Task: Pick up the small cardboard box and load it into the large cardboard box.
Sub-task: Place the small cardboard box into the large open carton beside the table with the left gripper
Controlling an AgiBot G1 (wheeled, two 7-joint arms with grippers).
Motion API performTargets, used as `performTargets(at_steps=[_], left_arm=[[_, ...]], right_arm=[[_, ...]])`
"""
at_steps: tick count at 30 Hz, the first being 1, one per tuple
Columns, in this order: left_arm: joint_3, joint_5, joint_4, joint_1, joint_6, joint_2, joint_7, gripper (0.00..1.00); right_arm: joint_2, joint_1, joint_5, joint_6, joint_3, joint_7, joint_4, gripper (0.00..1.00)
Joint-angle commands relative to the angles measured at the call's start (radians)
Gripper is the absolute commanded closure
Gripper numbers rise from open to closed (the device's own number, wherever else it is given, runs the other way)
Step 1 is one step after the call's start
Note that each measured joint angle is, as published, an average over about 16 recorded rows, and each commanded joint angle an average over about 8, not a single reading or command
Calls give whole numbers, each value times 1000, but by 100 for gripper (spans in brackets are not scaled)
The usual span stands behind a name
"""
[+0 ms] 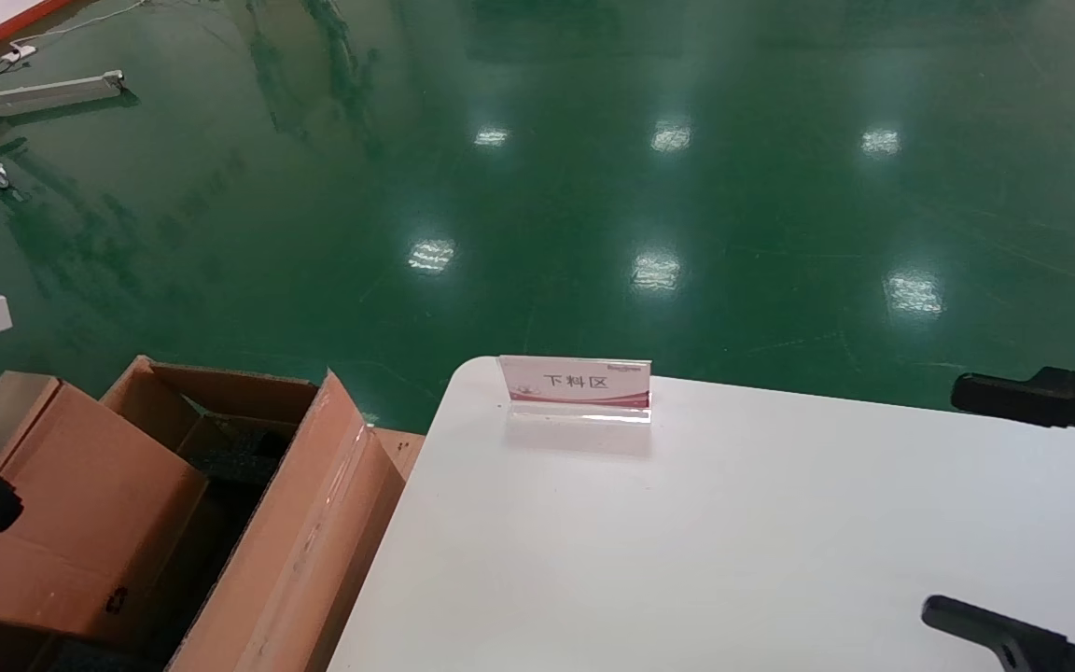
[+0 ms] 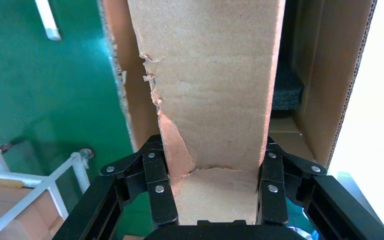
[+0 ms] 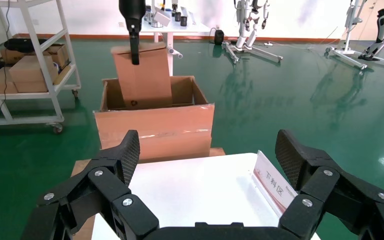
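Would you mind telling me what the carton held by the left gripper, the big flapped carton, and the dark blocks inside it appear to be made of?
The small cardboard box, clamped in the left gripper, looks like matte brown cardboard; its outer paper is torn, baring a paler layer. The large cardboard box is corrugated cardboard: fluting shows along a flap's cut edge, and glossy clear tape lines one flap. The black blocks look like porous foam, though that is less certain.

Both grippers, left [image 2: 215, 192] & right [image 3: 207, 157]: matte black linkage fingers w/ silver screws; right's pads ribbed.
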Motion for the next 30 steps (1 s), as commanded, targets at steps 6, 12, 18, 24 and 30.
performTargets(at_steps=[6,12,18,24,30], left_arm=[[-19,-26,43,81,-27,-13,26,100],[-36,-44,89,145,-46,-13,46,100],[-47,-54,143,204,-56,-1,60,100],[-53,-53,192,253,-59,15,67,100],[-55,-46,229,293,-63,28,65,100]], right_arm=[[0,0,0,0,0,0,0,0],[0,0,0,0,0,0,0,0],[0,0,0,0,0,0,0,0],[0,0,0,0,0,0,0,0],[0,0,0,0,0,0,0,0]])
